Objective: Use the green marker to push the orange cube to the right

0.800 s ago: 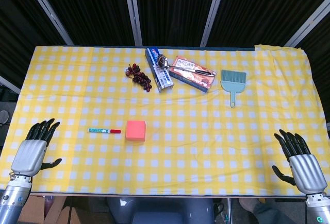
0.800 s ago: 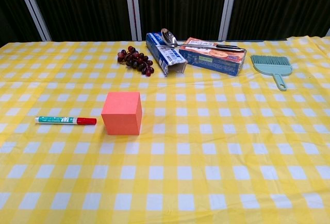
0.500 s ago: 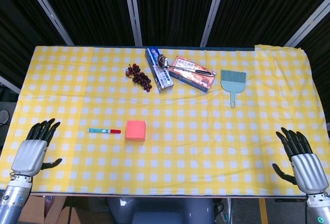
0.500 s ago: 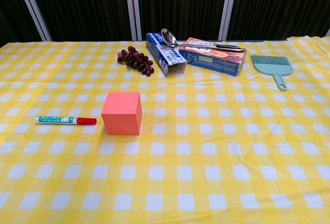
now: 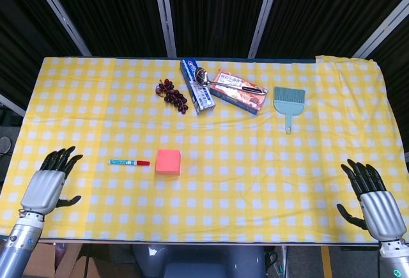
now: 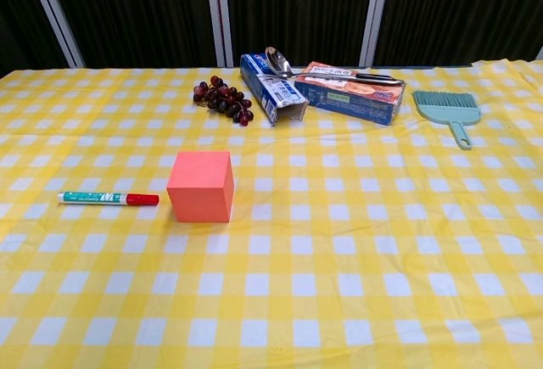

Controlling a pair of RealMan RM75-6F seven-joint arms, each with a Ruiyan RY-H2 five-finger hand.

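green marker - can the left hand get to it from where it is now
Probably yes. The left hand is open at the table's near left corner, and only bare cloth lies between it and the green marker. The orange cube sits on the marker's far side, out of the path.

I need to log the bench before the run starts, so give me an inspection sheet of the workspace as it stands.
Surface: table under a yellow checked cloth.
Job's things: green marker lies flat, apart from the orange cube, red cap toward it.
Clutter: grapes, blue box, biscuit box with a spoon lying across both, dust brush, all along the far side.
Hands: left hand and right hand open at the near edge, holding nothing.
Cables: nothing seen.
Surroundings: dark panels behind.
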